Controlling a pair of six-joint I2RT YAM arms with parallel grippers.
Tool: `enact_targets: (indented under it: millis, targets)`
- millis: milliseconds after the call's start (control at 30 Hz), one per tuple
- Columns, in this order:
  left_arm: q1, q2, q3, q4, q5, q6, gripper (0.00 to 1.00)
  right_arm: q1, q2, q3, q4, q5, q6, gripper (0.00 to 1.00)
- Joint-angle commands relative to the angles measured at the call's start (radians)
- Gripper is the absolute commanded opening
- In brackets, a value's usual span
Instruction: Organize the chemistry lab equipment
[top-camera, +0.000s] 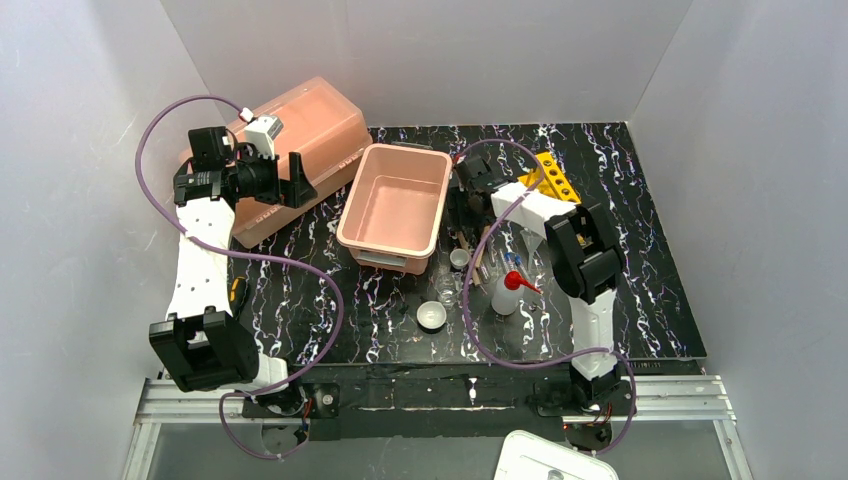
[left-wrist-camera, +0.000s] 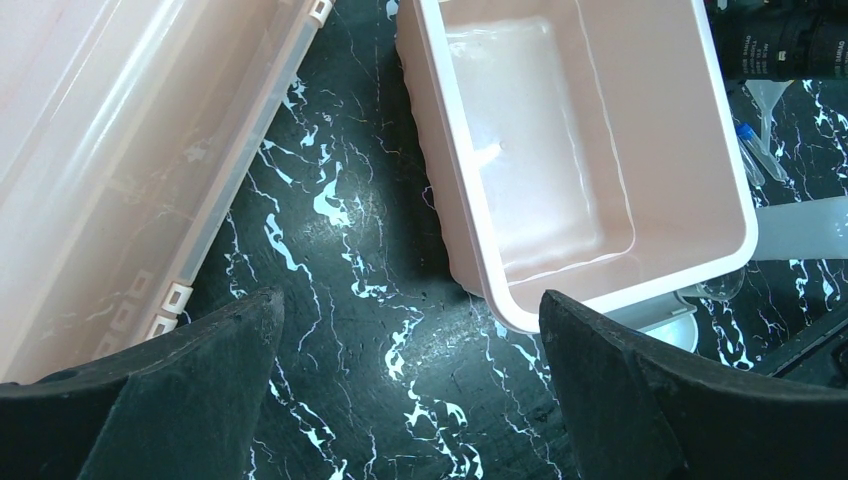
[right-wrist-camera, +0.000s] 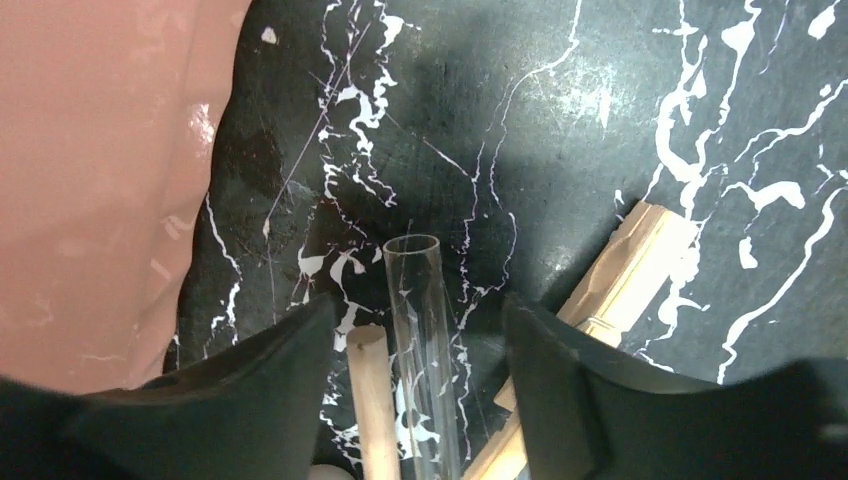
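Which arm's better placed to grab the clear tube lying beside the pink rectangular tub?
Right. The right gripper, open, straddles the clear tube among wooden sticks; the left gripper hangs open over black marbled tabletop elsewhere.

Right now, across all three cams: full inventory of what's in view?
lidded box: 1, pink, far left of table
tub: 1, pink, empty, table centre
rack: 1, yellow, holed, far right
squeeze bottle: 1, white with red spout, near right arm
dish: 1, white, in front of tub
beakers: seemingly 2, clear, between tub and bottle
funnel: 1, clear, right of tub
glass tube: 1, clear, lying on table
wooden sticks: at least 2, tan, beside that tube
table: 1, black marbled
left gripper: open, above bare table between box and tub
right gripper: open, straddling the glass tube
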Motion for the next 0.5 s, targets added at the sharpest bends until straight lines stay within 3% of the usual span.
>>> enact_targets:
  millis: [0, 200, 367, 467]
  targets:
    - [0.003, -0.028, 0.012, -0.017, 0.027, 0.011, 0.99, 0.004, -0.065, -0.078, -0.012, 0.015, 0.038, 0.76]
    - [0.003, -0.028, 0.012, -0.017, 0.03, 0.01, 0.99, 0.006, -0.11, -0.155, 0.017, 0.009, 0.084, 0.68]
    - [0.003, -0.028, 0.021, -0.019, 0.035, 0.004, 0.99, 0.014, -0.074, -0.111, -0.018, 0.035, 0.088, 0.43]
    - [0.002, -0.029, 0.023, -0.019, 0.038, 0.006, 0.99, 0.016, -0.059, -0.092, -0.031, 0.056, 0.081, 0.4]
